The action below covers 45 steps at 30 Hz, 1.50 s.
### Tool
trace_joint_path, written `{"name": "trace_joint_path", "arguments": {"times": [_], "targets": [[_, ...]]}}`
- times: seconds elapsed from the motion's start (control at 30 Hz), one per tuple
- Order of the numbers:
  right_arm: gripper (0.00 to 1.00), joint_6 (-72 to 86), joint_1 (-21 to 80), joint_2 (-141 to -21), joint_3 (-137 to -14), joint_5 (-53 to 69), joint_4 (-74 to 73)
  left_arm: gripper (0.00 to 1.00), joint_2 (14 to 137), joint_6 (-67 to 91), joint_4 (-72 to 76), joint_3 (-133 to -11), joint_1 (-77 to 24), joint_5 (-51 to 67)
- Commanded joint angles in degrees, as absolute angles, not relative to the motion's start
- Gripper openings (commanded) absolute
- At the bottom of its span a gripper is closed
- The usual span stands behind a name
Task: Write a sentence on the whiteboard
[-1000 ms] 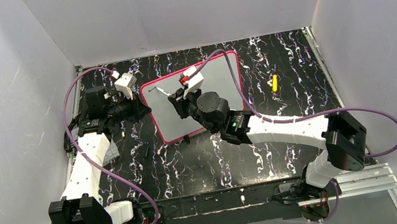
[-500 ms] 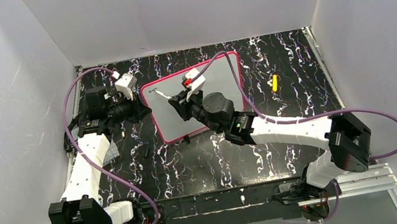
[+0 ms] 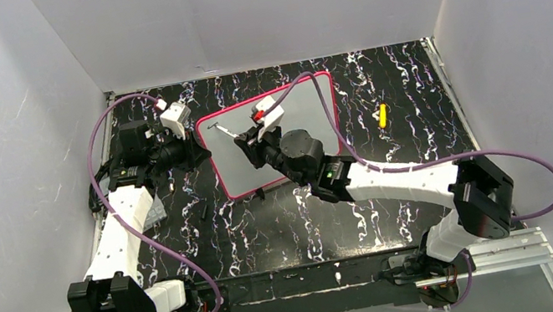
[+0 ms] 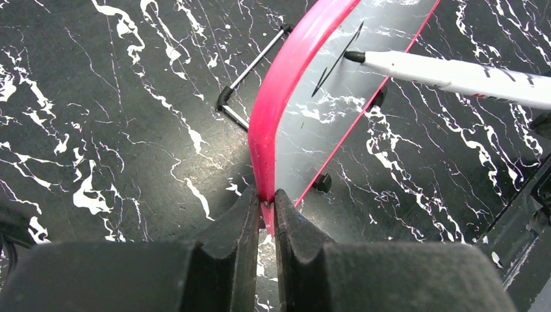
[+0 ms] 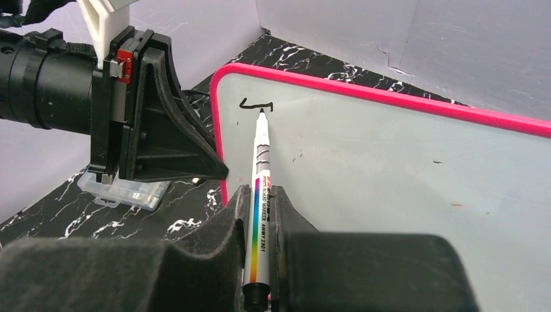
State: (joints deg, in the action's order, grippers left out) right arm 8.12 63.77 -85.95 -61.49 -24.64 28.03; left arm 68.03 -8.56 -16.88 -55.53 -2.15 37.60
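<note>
Since a second ago the right arm has drawn its wrist a little away from the far-left corner of the board and its elbow has shifted slightly; over the last half second it barely changes, and the left arm keeps its place.

Nearest, the right gripper (image 5: pixel 258 195) has its two fingers closed tight on the barrel of a white marker (image 5: pixel 261 166) with a rainbow stripe, cap end toward the camera and black tip pointing away. That tip sits at the board's surface near the far-left corner, just below a short black stroke, all that shows of the sentence (image 5: pixel 255 104). Whether the tip presses on the surface, I cannot tell.

The whiteboard (image 3: pixel 306 113) lies toward the far middle of the black marbled table (image 3: pixel 269 233), turned at an angle, with the right arm reaching over it. At its left edge the left gripper (image 4: pixel 265 201) is clamped on the pink frame, one finger on each side. Under the board a small black foot (image 4: pixel 321 183) and a thin wire stand (image 4: pixel 253 65) show.

Beside the left arm rests a clear plastic box (image 5: pixel 123 188). Well apart to the right, near the far edge, lies a small yellow object (image 3: pixel 382 114).
</note>
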Motion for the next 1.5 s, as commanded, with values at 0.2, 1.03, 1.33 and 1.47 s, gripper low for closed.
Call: {"name": "trace_joint_path", "arguments": {"times": [0.2, 1.03, 1.33, 1.47], "targets": [[0.01, 7.0, 63.7, -87.4, -63.9, -27.0, 28.6, 0.0, 66.1, -9.6, -18.5, -54.6, -2.5, 38.1], [0.01, 10.2, 63.7, -79.8, -55.4, -21.0, 32.6, 0.0, 66.0, -9.7, -18.5, -54.5, -2.6, 37.5], [0.01, 7.5, 63.7, -81.5, -57.8, -24.4, 33.0, 0.0, 65.9, -9.7, -18.5, -54.4, -2.7, 37.4], [0.01, 7.4, 63.7, -82.4, -57.9, -25.0, 33.0, 0.0, 65.9, -9.7, -18.5, -54.4, -2.7, 37.4]]}}
